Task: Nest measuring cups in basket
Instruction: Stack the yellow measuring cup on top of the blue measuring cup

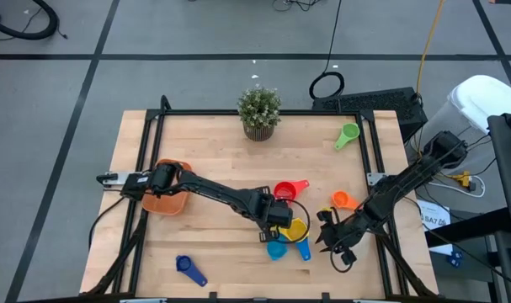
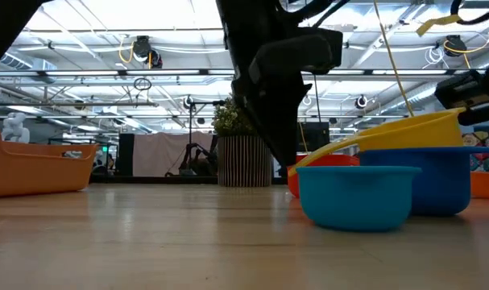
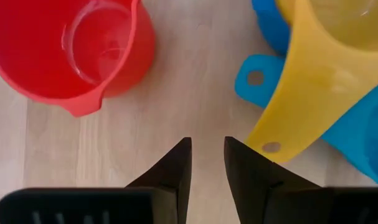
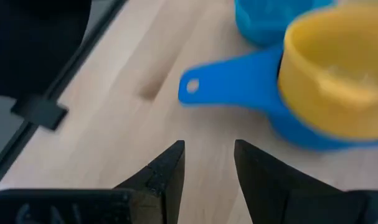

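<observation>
The yellow cup (image 1: 297,228) is the landmark here, sitting nested in a blue cup (image 1: 303,245) near the desk's (image 1: 204,151) front edge. Left tool (image 3: 207,163) hovers right beside its handle, fingers slightly parted, gripping nothing. Light blue cup (image 1: 277,249) touches that stack. Right tool (image 4: 208,165) is just off to the side, released and empty. Red cup (image 1: 286,190) sits just behind, and the orange basket (image 1: 165,195) is well off toward the left arm's base.

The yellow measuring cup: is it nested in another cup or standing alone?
Nested: the yellow cup sits inside the blue cup, whose handle sticks out beneath it.
</observation>
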`<state>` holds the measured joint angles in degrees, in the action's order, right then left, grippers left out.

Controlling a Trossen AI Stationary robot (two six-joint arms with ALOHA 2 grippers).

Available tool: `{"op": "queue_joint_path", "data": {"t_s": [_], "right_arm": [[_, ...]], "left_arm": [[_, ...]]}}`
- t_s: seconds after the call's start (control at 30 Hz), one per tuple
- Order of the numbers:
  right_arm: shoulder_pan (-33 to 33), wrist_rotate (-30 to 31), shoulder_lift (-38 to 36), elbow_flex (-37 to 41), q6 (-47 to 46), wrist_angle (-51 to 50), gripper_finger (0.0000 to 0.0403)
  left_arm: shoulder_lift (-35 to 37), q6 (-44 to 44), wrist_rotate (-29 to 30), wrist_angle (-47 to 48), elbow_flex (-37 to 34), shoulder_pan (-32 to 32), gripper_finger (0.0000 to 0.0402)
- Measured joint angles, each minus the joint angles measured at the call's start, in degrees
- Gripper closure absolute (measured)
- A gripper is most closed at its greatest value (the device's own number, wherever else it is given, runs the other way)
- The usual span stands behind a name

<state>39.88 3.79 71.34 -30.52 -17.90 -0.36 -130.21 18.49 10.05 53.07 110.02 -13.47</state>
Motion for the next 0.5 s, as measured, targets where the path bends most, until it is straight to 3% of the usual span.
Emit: {"op": "queue_joint_path", "data": {"t_s": [0.13,0.37,0.5], "right_arm": [[0.0,3.7,0.3,-1.3,2.3,2.5,0.0271],[-0.8,3.8,0.3,-1.5,1.2,2.0,0.0271],[-0.8,3.7,0.3,-1.5,0.4,1.6,0.0271]], "left_arm": [[0.1,-0.6,-0.1,-0.4,-0.1,0.0,0.0305],[0.1,-1.6,0.0,-0.7,-0.1,0.0,0.0305],[0.1,-2.4,3.5,-1.2,-0.1,0.3,0.0305]]}}
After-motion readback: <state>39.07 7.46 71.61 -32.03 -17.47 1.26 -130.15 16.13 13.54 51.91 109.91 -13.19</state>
